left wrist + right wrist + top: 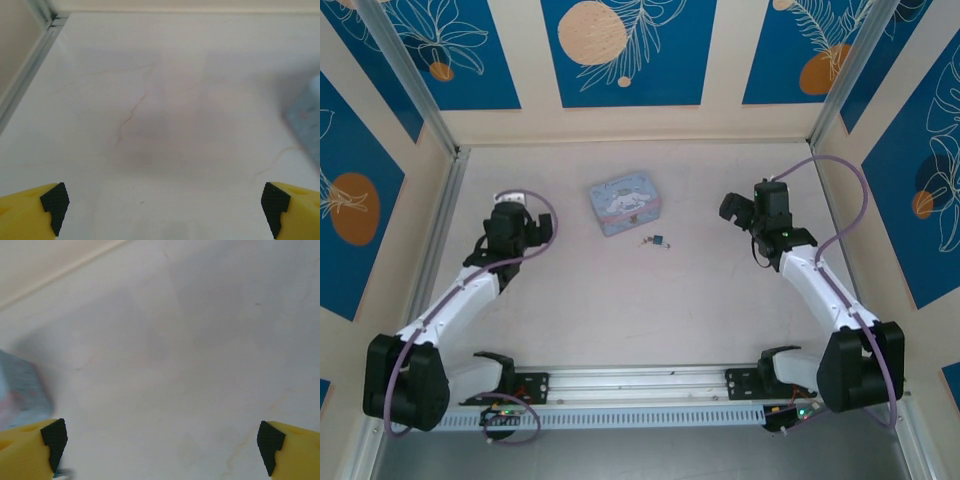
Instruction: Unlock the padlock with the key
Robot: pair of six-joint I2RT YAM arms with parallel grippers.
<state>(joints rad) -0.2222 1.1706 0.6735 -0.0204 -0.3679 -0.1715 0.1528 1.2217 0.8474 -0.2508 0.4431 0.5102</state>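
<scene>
The padlock [660, 239] is a tiny blue-grey block lying on the table just in front of the pale blue tin box [625, 207]. The key [645, 240] is a small dark sliver right beside it on the left. My left gripper [512, 207] hovers well to the left of the box, and its jaws stand wide open [165, 212] over bare table. To the right of the box my right gripper [745, 207] is also wide open [161, 447], with nothing between its yellow fingers [30, 447].
The tin box shows blurred at the right edge of the left wrist view [307, 117] and at the left edge of the right wrist view [20, 390]. Patterned walls and metal rails [440, 215] enclose the table.
</scene>
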